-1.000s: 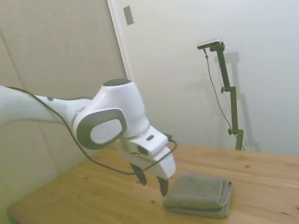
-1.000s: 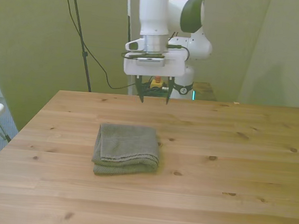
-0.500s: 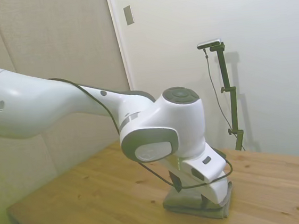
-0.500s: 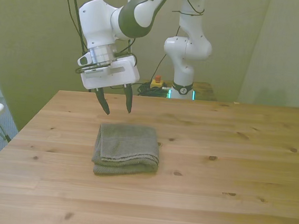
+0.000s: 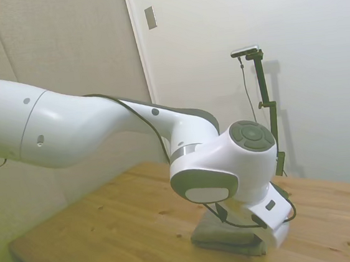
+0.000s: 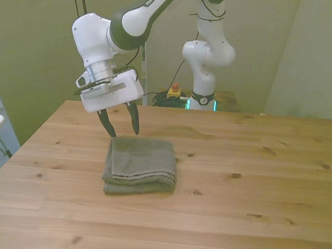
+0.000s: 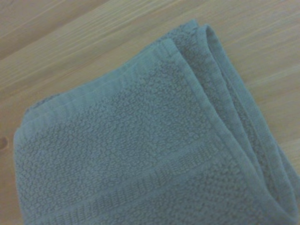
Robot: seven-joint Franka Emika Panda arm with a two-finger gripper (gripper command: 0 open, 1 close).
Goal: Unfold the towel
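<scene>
Your tool (image 6: pixel 121 129), fingers spread and empty, hangs over the far corner of the folded towel (image 6: pixel 141 165) on the tabletop (image 6: pixel 253 192); pinching several stacked layers would likely drag the whole bundle.

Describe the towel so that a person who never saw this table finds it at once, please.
On the wooden table, look below the white arm's open gripper, toward the front view's left. There lies the folded grey-green terry towel. It is the only cloth on the table, and its layered edges show.
</scene>
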